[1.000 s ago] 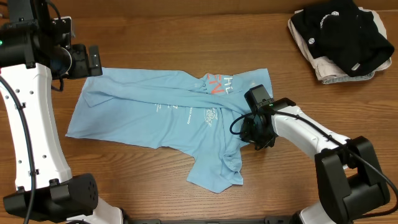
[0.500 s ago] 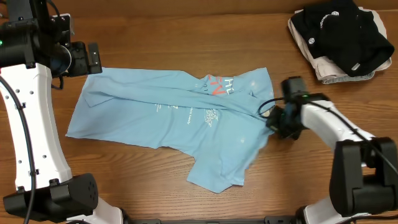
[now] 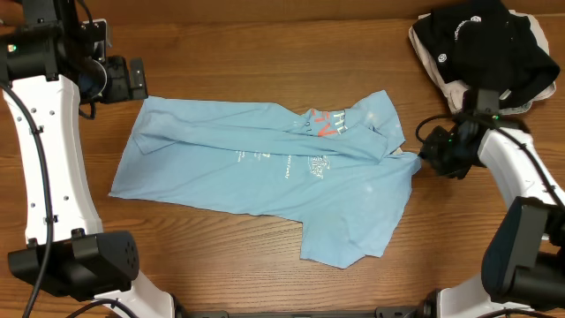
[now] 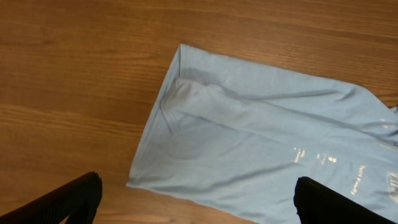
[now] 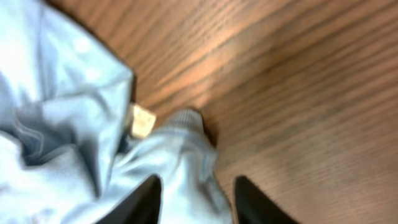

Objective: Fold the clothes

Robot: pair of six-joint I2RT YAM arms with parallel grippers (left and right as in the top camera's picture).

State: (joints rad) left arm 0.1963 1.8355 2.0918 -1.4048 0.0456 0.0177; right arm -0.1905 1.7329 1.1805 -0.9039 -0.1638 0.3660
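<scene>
The sky-blue T-shirt [image 3: 265, 168] lies spread and creased across the middle of the wooden table, with its white and orange-red lettering near its upper right. My right gripper [image 3: 427, 152] is at the shirt's right edge. In the right wrist view [image 5: 196, 199] its fingers are parted around a bunched fold of the blue fabric [image 5: 180, 155]. My left gripper [image 3: 132, 78] hovers open and empty above the table, just past the shirt's upper left corner. In the left wrist view [image 4: 199, 199] its fingers are wide apart over the shirt's corner [image 4: 249, 118].
A black garment with white round logos [image 3: 485, 44] lies heaped on a beige-white folded garment [image 3: 468, 104] at the back right corner, close behind my right arm. Bare wood [image 3: 221, 265] surrounds the shirt.
My right gripper has moved right and slightly back, dragging the shirt's right side with it. The whole shirt has slid right and spread out. My left gripper has barely moved.
</scene>
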